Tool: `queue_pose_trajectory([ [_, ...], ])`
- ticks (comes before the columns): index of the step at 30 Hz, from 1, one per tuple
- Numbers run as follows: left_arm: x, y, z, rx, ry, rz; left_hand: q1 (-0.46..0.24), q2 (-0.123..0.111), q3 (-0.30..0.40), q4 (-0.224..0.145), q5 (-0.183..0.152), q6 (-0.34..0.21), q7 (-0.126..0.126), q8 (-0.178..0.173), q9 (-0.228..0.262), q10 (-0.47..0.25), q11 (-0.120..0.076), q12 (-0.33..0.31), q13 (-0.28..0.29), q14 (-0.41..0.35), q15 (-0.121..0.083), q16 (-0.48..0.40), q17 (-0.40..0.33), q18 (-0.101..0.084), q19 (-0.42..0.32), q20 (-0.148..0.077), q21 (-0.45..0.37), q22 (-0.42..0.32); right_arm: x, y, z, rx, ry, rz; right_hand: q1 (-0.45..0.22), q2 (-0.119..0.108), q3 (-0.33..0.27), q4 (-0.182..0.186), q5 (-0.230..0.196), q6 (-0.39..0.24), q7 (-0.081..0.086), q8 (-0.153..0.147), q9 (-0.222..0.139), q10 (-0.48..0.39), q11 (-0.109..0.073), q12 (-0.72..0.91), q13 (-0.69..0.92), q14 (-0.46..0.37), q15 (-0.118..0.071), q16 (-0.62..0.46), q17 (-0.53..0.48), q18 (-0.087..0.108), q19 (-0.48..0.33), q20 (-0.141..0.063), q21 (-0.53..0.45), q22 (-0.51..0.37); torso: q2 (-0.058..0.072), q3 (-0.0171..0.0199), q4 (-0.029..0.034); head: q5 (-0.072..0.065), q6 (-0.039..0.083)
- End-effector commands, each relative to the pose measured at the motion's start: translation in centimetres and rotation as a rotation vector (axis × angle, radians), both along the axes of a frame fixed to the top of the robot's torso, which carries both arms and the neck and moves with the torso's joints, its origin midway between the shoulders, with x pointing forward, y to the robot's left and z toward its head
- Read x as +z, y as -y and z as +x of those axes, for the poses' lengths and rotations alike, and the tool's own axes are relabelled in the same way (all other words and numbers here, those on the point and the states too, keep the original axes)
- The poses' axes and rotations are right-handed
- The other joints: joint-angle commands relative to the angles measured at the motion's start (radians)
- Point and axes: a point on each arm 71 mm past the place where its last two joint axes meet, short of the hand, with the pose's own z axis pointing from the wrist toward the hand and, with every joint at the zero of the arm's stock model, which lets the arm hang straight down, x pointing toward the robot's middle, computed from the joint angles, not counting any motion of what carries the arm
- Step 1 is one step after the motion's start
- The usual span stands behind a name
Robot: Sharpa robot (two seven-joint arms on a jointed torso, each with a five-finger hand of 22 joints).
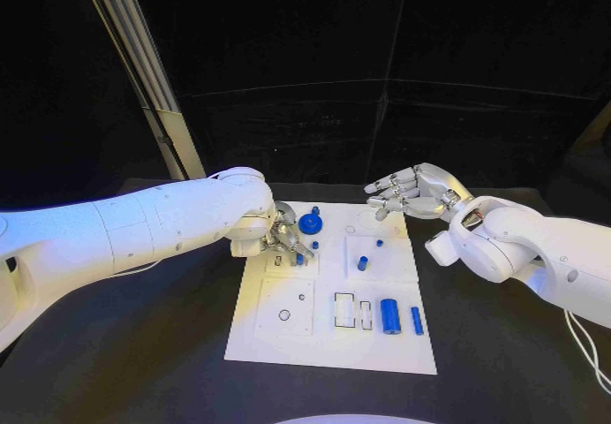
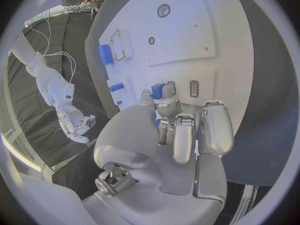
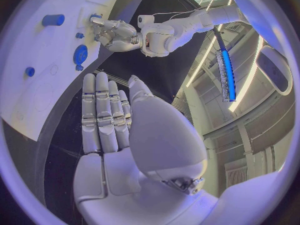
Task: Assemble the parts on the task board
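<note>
The white task board (image 1: pixel 334 340) lies mid-table. My left hand (image 1: pixel 282 237) is over its far left part, fingers curled, a small blue part (image 1: pixel 299 258) between thumb and fingertip; the left wrist view shows that blue part (image 2: pixel 157 90) beside a small slot (image 2: pixel 194 88). A blue round disc (image 1: pixel 312 221) sits just beyond the hand. Small blue pegs (image 1: pixel 362 262) stand in the board's middle. Two blue cylinders (image 1: pixel 391 315) lie near the right edge. My right hand (image 1: pixel 414 196) hovers over the far right corner, fingers apart, holding nothing (image 3: pixel 106 115).
Empty outlined recesses (image 1: pixel 345 309) and a small round hole (image 1: pixel 284 314) mark the board's near half. A slanted metal post (image 1: pixel 153 97) rises behind my left arm. Black table (image 1: pixel 140 353) surrounds the board.
</note>
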Motion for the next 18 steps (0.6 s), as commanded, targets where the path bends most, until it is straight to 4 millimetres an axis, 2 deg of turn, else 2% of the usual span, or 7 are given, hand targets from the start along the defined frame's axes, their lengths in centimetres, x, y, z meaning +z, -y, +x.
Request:
queue_pose_trajectory([
  [1, 0.2, 0.1, 0.0, -0.006, 0.011, -0.023, 0.036, 0.015, 0.04, -0.023, 0.003, -0.013, -0.002, 0.001, 0.002, -0.004, -0.009, -0.002, -0.004, 0.104, -0.008, 0.003, 0.263, -0.016, -0.003, -0.005, 0.001, -0.002, 0.1, -0.1, 0.0, 0.012, -0.003, 0.005, -0.005, -0.002, -0.002, -0.002, 0.005, -0.008, -0.002, -0.003, 0.0, -0.008, 0.002, -0.005, -0.001, -0.002, 0.004, -0.004, -0.001, 0.002, -0.001, 0.007, -0.007, -0.001, 0.0, 0.0003, -0.0001, 0.001, -0.001],
  [4, 0.2, 0.0, 0.0, 0.0, 0.016, -0.045, 0.103, 0.033, 0.116, -0.07, 0.004, -0.027, -0.007, -0.006, 0.0, -0.011, -0.016, -0.011, -0.009, 0.104, -0.014, 0.003, 0.263, -0.014, -0.005, -0.01, -0.002, -0.006, 0.1, -0.1, 0.0, 0.013, -0.007, 0.004, -0.005, -0.002, -0.002, -0.002, 0.005, -0.008, -0.002, -0.003, 0.0, -0.008, 0.003, -0.005, -0.001, -0.003, 0.004, -0.005, -0.001, 0.002, -0.001, 0.007, -0.008, -0.001, 0.0, 0.0003, -0.0002, 0.001, -0.002],
  [7, 0.3, -0.1, 0.0, 0.004, 0.02, -0.064, 0.133, 0.026, 0.194, -0.104, 0.006, -0.033, -0.003, -0.007, 0.002, -0.01, -0.014, -0.015, -0.008, 0.104, -0.014, 0.003, 0.263, -0.015, -0.005, -0.013, -0.003, -0.005, 0.0, -0.1, 0.1, 0.014, -0.01, 0.003, -0.009, -0.001, -0.003, 0.0, 0.003, -0.009, -0.001, -0.003, 0.0, -0.008, 0.003, -0.005, -0.003, -0.004, 0.005, -0.007, -0.002, 0.002, -0.002, 0.008, -0.01, -0.003, 0.0, 0.0002, 0.0002, 0.001, -0.002],
  [9, 0.3, -0.1, -0.1, 0.008, 0.02, -0.075, 0.101, -0.016, 0.324, -0.12, 0.003, -0.034, 0.01, 0.003, 0.012, 0.001, -0.006, -0.016, -0.007, 0.104, -0.006, 0.003, 0.263, -0.015, -0.003, -0.01, -0.002, -0.001, 0.0, -0.2, 0.1, 0.015, -0.012, 0.002, -0.01, -0.002, -0.003, 0.0, 0.002, -0.009, -0.001, -0.003, 0.0, -0.008, 0.004, -0.004, -0.003, -0.004, 0.006, -0.008, -0.003, 0.002, -0.003, 0.009, -0.011, -0.003, 0.0, 0.0005, 0.0007, 0.001, -0.003],
  [11, 0.3, -0.3, -0.3, 0.011, 0.019, -0.082, 0.002, -0.092, 0.518, -0.114, 0.006, -0.034, 0.017, 0.018, 0.027, 0.007, -0.017, -0.014, -0.007, 0.104, -0.007, 0.003, 0.263, -0.011, -0.003, -0.009, -0.003, 0.001, 0.0, -0.2, 0.1, 0.017, -0.014, 0.001, -0.01, -0.002, -0.003, 0.0, 0.002, -0.009, -0.001, -0.003, 0.0, -0.009, 0.004, -0.004, -0.003, -0.004, 0.006, -0.009, -0.003, 0.002, -0.003, 0.009, -0.012, -0.003, 0.0, 0.0008, 0.001, 0.001, -0.004],
  [13, 0.3, -0.4, -0.4, 0.017, 0.019, -0.084, -0.013, -0.113, 0.582, -0.13, 0.008, -0.036, 0.001, 0.025, 0.034, 0.009, -0.011, -0.013, -0.007, 0.104, -0.003, 0.003, 0.263, -0.016, -0.002, -0.006, -0.003, 0.004, -0.1, -0.2, 0.2, 0.02, -0.015, 0.001, -0.012, -0.002, -0.004, 0.001, 0.0, -0.01, 0.0, -0.003, 0.0, -0.01, 0.004, -0.005, -0.004, -0.005, 0.007, -0.011, -0.003, 0.001, -0.003, 0.009, -0.013, -0.004, 0.0, 0.0007, 0.0014, 0.001, -0.004],
  [18, 0.3, -1.1, -0.7, 0.04, 0.036, -0.085, -0.086, -0.168, 0.724, -0.15, 0.004, -0.044, 0.004, 0.056, 0.06, 0.014, -0.011, -0.014, -0.016, 0.104, -0.008, 0.003, 0.263, -0.017, 0.001, -0.004, -0.002, 0.009, -0.1, -0.2, 0.2, 0.023, -0.017, 0.001, -0.022, 0.002, -0.006, 0.005, -0.032, -0.013, 0.001, -0.003, 0.0, -0.013, 0.007, -0.003, -0.008, -0.005, 0.009, -0.019, -0.006, 0.002, -0.004, 0.013, -0.023, -0.009, -0.001, 0.0004, 0.0043, 0.001, -0.003],
])
